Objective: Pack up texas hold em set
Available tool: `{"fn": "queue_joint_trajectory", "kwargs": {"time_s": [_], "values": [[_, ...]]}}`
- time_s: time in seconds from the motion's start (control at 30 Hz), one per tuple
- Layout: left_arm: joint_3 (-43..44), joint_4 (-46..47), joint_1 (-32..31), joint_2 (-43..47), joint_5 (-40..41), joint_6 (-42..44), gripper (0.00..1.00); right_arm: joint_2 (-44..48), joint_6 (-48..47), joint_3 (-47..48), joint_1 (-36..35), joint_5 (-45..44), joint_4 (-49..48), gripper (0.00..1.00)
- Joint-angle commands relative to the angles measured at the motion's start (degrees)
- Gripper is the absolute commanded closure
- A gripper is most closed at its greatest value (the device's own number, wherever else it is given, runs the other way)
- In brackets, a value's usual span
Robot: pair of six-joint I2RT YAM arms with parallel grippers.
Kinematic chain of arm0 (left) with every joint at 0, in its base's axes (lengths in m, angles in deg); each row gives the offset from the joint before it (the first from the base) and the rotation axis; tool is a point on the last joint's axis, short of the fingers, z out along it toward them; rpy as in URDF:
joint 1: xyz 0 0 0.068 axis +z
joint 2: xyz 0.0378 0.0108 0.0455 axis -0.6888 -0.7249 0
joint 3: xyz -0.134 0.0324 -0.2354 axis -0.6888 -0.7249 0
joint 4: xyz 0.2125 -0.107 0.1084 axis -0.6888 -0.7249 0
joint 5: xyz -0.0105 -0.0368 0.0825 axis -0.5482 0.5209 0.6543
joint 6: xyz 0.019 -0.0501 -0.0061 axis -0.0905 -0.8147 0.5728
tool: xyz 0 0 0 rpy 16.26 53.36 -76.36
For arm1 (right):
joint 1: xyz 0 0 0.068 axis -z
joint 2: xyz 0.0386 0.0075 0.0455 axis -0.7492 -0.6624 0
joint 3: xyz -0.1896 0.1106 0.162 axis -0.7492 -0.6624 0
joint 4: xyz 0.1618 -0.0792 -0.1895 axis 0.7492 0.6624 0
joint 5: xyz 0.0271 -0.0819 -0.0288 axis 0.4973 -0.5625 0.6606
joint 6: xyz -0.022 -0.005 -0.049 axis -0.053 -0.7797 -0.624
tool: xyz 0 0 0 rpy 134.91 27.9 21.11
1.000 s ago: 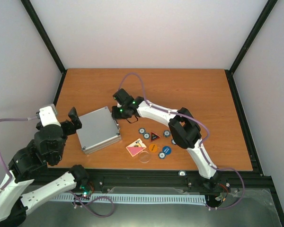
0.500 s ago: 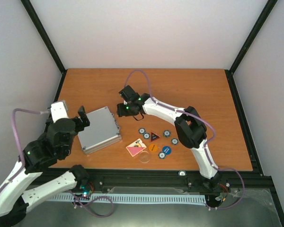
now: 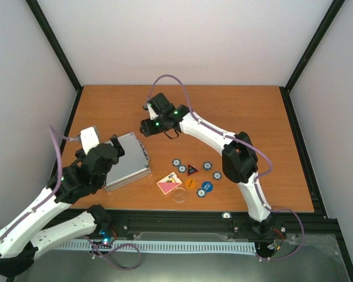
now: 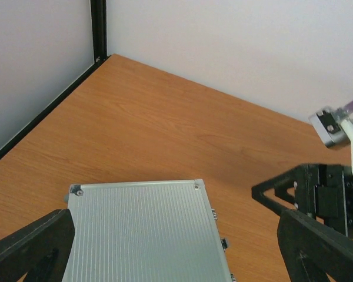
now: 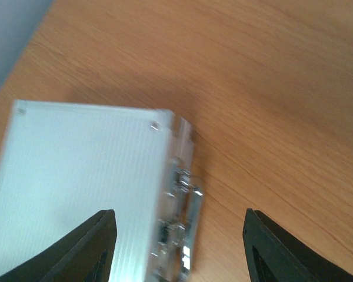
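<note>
Wooden counter [image 3: 241, 117] carries the closed silver case [image 3: 132, 160] at its left-middle, lying flat with its latch edge toward the loose pieces. Just right of it lie 5 blue-white chips [image 3: 176, 163], a red-black triangle [image 3: 192, 170], pink card deck [image 3: 169, 183], orange disc [image 3: 190, 183], blue disc [image 3: 205, 188] and clear disc [image 3: 179, 195]. The left pincer [image 4: 176, 216] hovers over the case, fingers spread wide, holding nothing. The right pincer [image 5: 179, 214] hangs above its far corner, fingers partly apart, empty.

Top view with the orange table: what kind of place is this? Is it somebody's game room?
Most likely a robot test booth, not a home. The left arm and right arm are bolted to a black rail along the wooden table, and plain white walls with black frame posts box it in.
</note>
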Motion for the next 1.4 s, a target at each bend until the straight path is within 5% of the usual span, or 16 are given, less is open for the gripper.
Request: {"fn": "queue_joint_trajectory", "kwargs": {"time_s": [0.0,0.3,0.5,0.9,1.37], "values": [[1.5,-1.0,0.2,-6.2,1.5,-6.2,0.03,4.3,1.6,-7.8,4.2,-1.4,-0.2,0.39],[0.9,-1.7,10.0,-18.6,-9.0,-18.2,0.0,13.3,2.4,-19.0,12.4,0.6,-4.0,0.27],[2.2,-3.4,16.6,-20.0,-8.3,-26.0,0.0,15.4,1.2,-19.3,12.6,0.7,-2.5,0.0],[-4.7,0.3,34.1,-22.9,-23.4,-29.0,0.0,20.6,0.9,-22.8,12.7,1.4,-2.0,0.0],[-12.1,5.4,39.8,-23.2,-28.6,-25.2,0.0,24.5,0.3,-28.8,12.7,0.9,-4.6,0.0]]}}
